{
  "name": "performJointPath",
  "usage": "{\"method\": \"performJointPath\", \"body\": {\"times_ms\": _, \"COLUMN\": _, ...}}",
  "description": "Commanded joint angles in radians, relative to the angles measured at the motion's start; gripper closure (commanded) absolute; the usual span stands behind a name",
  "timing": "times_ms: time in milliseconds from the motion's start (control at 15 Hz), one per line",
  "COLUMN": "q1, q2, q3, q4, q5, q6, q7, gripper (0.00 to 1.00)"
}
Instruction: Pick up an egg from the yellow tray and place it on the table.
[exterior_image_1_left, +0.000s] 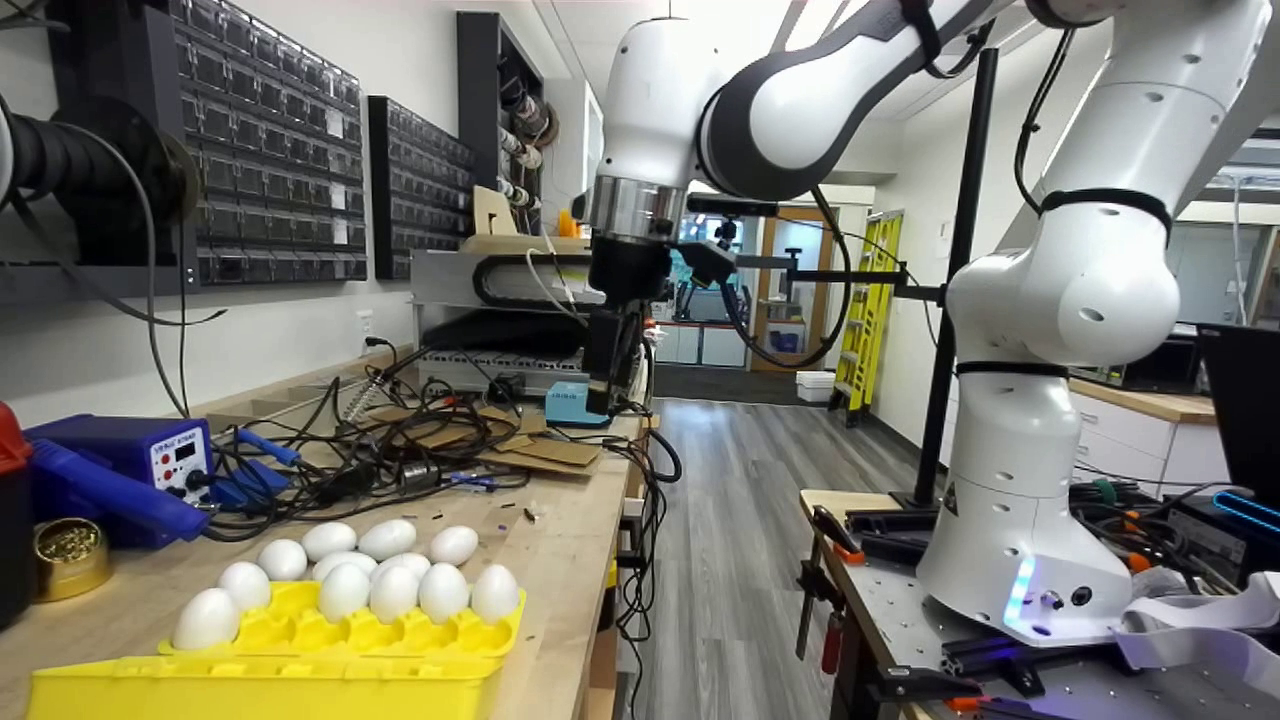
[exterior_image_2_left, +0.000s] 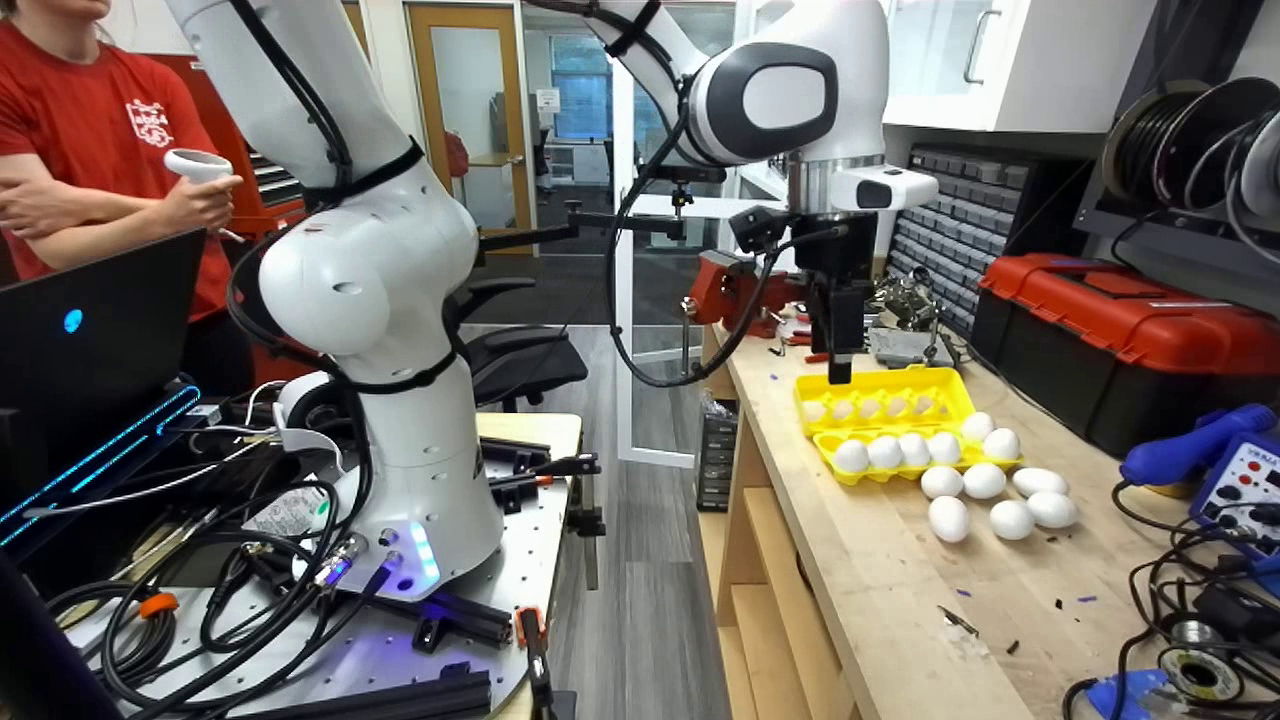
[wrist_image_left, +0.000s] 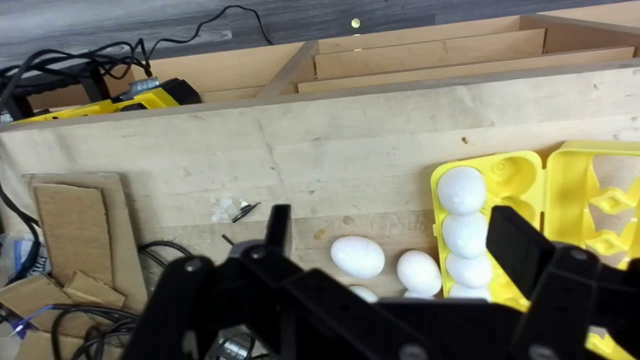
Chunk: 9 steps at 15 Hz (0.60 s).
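The open yellow tray (exterior_image_1_left: 270, 690) (exterior_image_2_left: 885, 385) (wrist_image_left: 517, 175) lies on the light wooden table (exterior_image_1_left: 560, 570) (exterior_image_2_left: 850, 560) (wrist_image_left: 325, 140). One row of its pockets holds several white eggs (exterior_image_1_left: 345, 592) (exterior_image_2_left: 885, 450) (wrist_image_left: 461, 190); the pockets beside that row are bare. Several loose white eggs (exterior_image_1_left: 454, 545) (exterior_image_2_left: 949, 519) (wrist_image_left: 358, 256) lie on the table beside the tray. My gripper (exterior_image_1_left: 598, 395) (exterior_image_2_left: 840, 372) (wrist_image_left: 395, 227) points down, open and empty, well above the table. In the wrist view its right finger covers part of the tray, and its body hides some eggs.
Tangled cables (exterior_image_1_left: 430, 440) and cardboard (exterior_image_1_left: 545, 455) (wrist_image_left: 72, 230) lie along the table. A blue soldering station (exterior_image_1_left: 180, 460) and a red-black toolbox (exterior_image_2_left: 1130, 340) stand near the wall. A red vise (exterior_image_2_left: 735, 295) is at one end. A small tool (wrist_image_left: 245, 212) lies on the tabletop.
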Motion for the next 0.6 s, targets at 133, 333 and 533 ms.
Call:
{"method": "performJointPath", "body": {"times_ms": 133, "q1": 0.055, "q2": 0.156, "q3": 0.023, "q4": 0.124, "q5": -0.002, "q6": 0.04, "q7": 0.068, "gripper": 0.0}}
{"method": "performJointPath", "body": {"times_ms": 333, "q1": 0.07, "q2": 0.15, "q3": 0.007, "q4": 0.117, "q5": -0.004, "q6": 0.025, "q7": 0.043, "gripper": 0.0}}
{"method": "performJointPath", "body": {"times_ms": 533, "q1": 0.076, "q2": 0.168, "q3": 0.006, "q4": 0.133, "q5": -0.004, "q6": 0.025, "q7": 0.043, "gripper": 0.0}}
